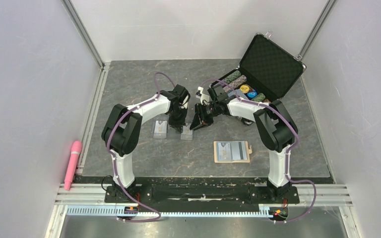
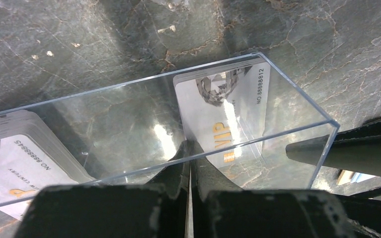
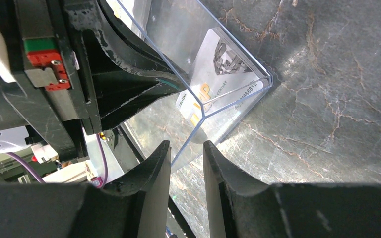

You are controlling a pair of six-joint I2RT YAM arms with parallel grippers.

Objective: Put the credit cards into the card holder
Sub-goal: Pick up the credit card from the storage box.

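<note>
1. While the left gripper has its fingers pressed together at the near wall of the clear box, the credit cards lie inside this box. In the left wrist view they are at 1 o'clock from the fingertips.
2. The right gripper has its jaws partly apart, with one corner edge of the box between them. I cannot tell if the pads touch it.
3. The step in hand seems to be taking one card out of the box. To do it well, the right gripper should steady the corner so that the box does not slide on the worktop. The left one should take only the top card by its short edge and lift it over the wall without tipping the box.
4. The cards look thin and glossy, so one may slip, or two may cling together. A slow lift is safer.
5. The card holder lies open at 4 o'clock from both grippers in the overhead view, well apart from them.
6. Hidden: the left fingers cover their own contact place, so I cannot tell whether they clamp the wall, a card edge or nothing. A second stack at 8 o'clock is cut off by the frame, but it shares the same box. The holder's pockets are too small to make out.
</note>
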